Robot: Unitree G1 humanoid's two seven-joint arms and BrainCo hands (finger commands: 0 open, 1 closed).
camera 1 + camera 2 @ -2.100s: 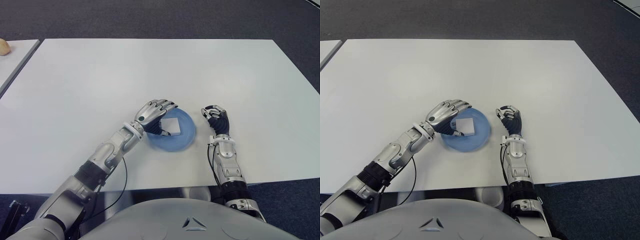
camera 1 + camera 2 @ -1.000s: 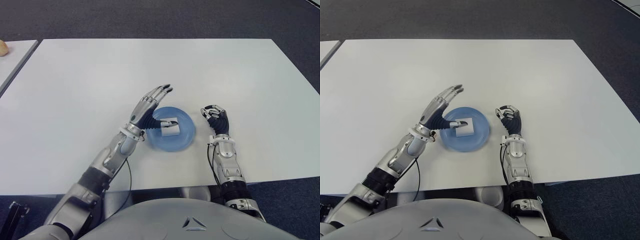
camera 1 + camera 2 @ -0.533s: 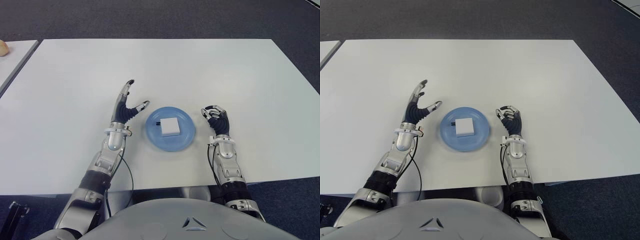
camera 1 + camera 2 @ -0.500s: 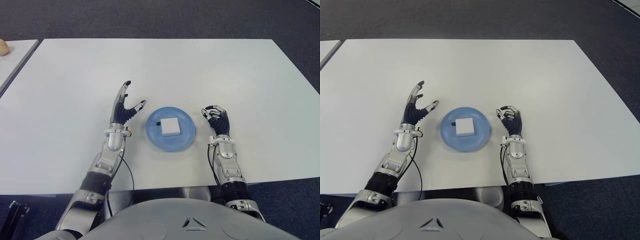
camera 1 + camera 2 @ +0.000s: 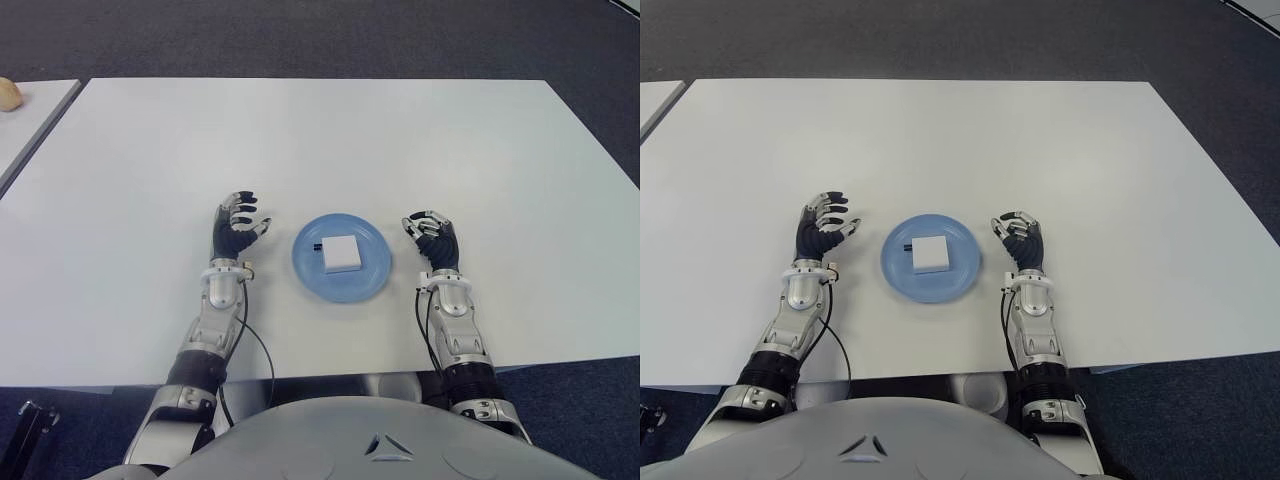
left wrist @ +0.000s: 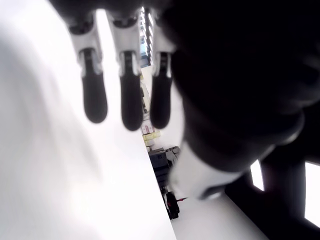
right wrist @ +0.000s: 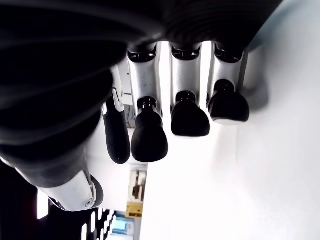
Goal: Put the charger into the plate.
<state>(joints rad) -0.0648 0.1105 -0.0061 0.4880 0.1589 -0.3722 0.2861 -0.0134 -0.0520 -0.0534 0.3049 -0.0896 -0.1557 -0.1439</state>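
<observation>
A white square charger (image 5: 340, 252) lies flat in the middle of the blue plate (image 5: 306, 272) on the white table (image 5: 320, 140). My left hand (image 5: 236, 225) shows to the left of the plate, a short gap away, wrist toward me. Its fingers (image 6: 122, 95) are curled and hold nothing. My right hand (image 5: 430, 236) shows just right of the plate, also apart from it. Its fingers (image 7: 186, 116) are curled in and empty.
A second table (image 5: 30, 120) adjoins the far left, with a small tan round object (image 5: 8, 93) on it. Dark carpet (image 5: 300, 35) surrounds the tables. Bare tabletop stretches behind the plate and to both sides.
The left hand let go of the charger in the plate, drew back to the left, then curled its spread fingers. The right hand has not moved.
</observation>
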